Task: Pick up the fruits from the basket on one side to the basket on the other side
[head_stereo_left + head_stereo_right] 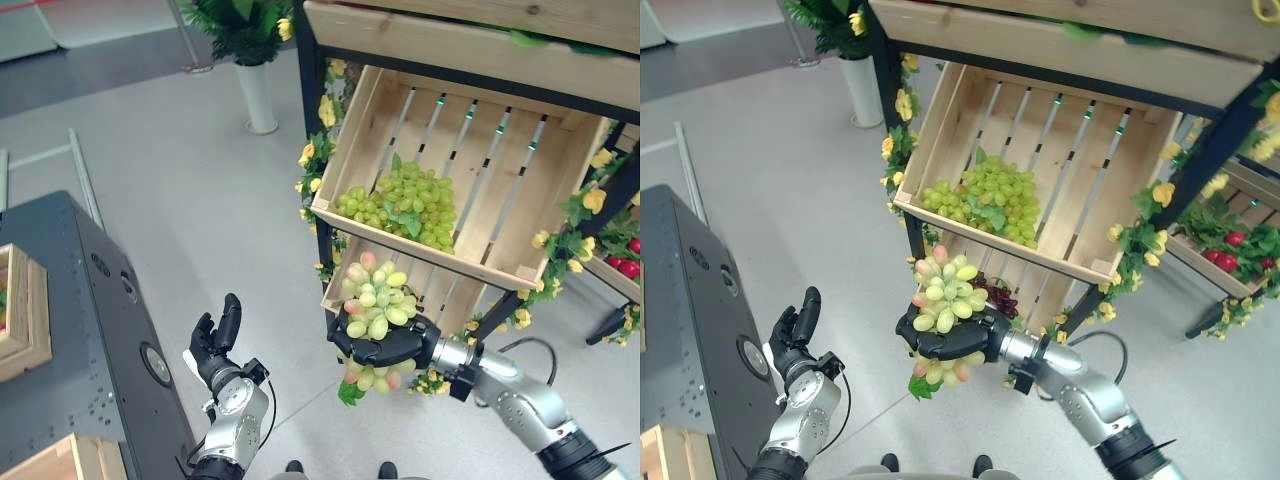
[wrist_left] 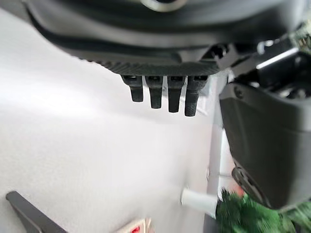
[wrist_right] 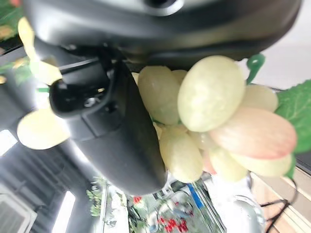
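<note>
My right hand [image 1: 385,347] is shut on a bunch of pale green and pink grapes [image 1: 374,298], held in the air in front of the wooden stand; the grapes [image 3: 218,121] bulge past its thumb in the right wrist view. Behind it, a tilted wooden crate [image 1: 545,165] holds a bunch of green grapes [image 1: 405,203]. A lower crate [image 1: 1055,290] shows dark red grapes [image 1: 998,295]. My left hand [image 1: 215,340] is raised beside the dark cart, its fingers [image 2: 167,94] straight and holding nothing.
A dark grey cart [image 1: 70,330] with wooden boxes [image 1: 25,310] stands at the left. The stand is trimmed with yellow flowers [image 1: 318,150]. Another crate with red fruit [image 1: 625,260] is at the right. A potted plant [image 1: 250,60] stands on the grey floor behind.
</note>
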